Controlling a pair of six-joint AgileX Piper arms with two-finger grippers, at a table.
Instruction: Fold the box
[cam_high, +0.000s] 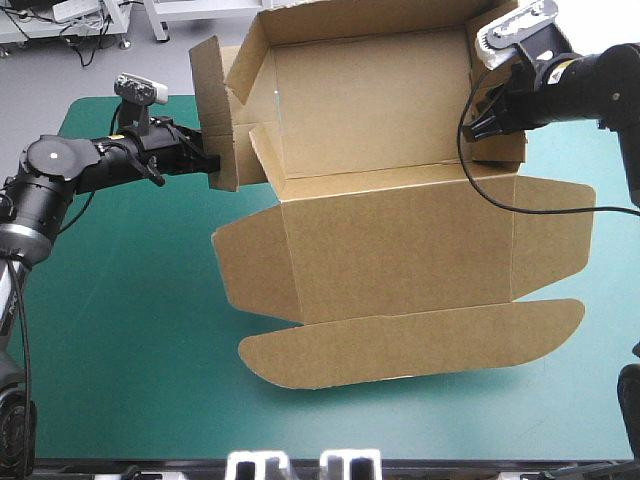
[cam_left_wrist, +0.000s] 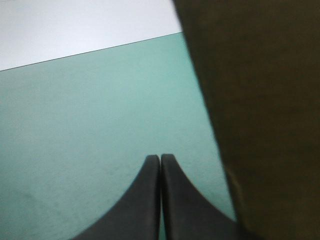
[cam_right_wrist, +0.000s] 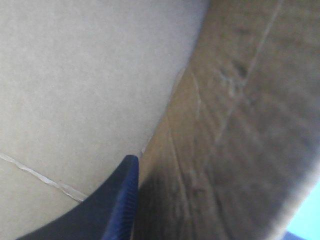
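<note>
Left gripper (cam_left_wrist: 160, 158) first: its 2 black fingers are pressed together into 1 point with nothing between them, and brown board stands just beside them. In the high view that tip sits against the outside of the left side flap (cam_high: 213, 115), which stands upright.

Over to the right gripper (cam_high: 492, 128). Its own view shows only 1 finger (cam_right_wrist: 122, 200), lying on the inner face of the right wall (cam_right_wrist: 240, 125). The board covers where the other finger should be, so I judge it is pinching that wall.

Outward now to the box (cam_high: 400, 235), held up above the middle and far part of the teal-green cover (cam_high: 130, 350). Its far half is up as a tray, with the far wall and both sides raised. The left corner looks loose, its flaps splayed rather than tucked. The near half, the lid (cam_high: 400, 250), hangs sloping down above the cover, its long rounded flap (cam_high: 410, 345) toward the near edge.

My read is roughly midway: the walls are raised, but the side flaps are yet to be tucked and locked.

The count: 1 box, 2 grippers, 1 lid, 1 long rounded flap and 2 small ear flaps (cam_high: 250, 265) at the lid's ends.
</note>
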